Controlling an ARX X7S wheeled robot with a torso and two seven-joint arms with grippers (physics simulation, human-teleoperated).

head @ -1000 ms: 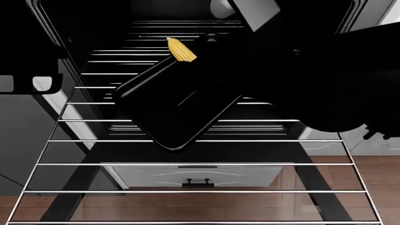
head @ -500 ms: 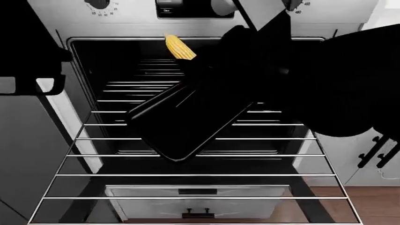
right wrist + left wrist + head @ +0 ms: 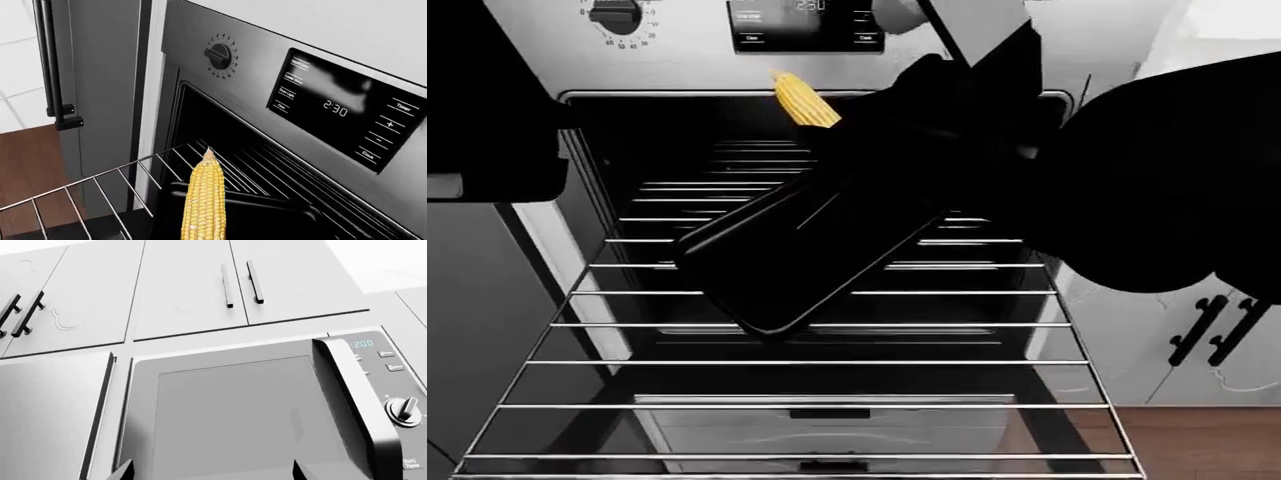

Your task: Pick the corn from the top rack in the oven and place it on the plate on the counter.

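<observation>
The yellow corn [image 3: 805, 100] hangs in the air in front of the oven [image 3: 681, 45], above the pulled-out top rack [image 3: 827, 362]. My right gripper [image 3: 851, 135], a black shape in the head view, is shut on its thick end. In the right wrist view the corn [image 3: 204, 200] points tip-first toward the oven [image 3: 333, 107] opening; the fingers themselves are hidden. My left gripper [image 3: 213, 475] is open and holds nothing, facing a microwave. The plate is out of view.
A black baking tray [image 3: 814, 250] lies askew on the rack wires under the corn. White cabinets with black handles [image 3: 1221, 330] stand right of the oven. The left wrist faces a microwave [image 3: 253, 410] under wall cabinets [image 3: 187, 285]. A fridge handle [image 3: 50, 60] is left of the oven.
The head view has risen, bringing the oven's control panel and display into sight. The corn stays in my right gripper, now well above the rack and level with the opening's top edge.
</observation>
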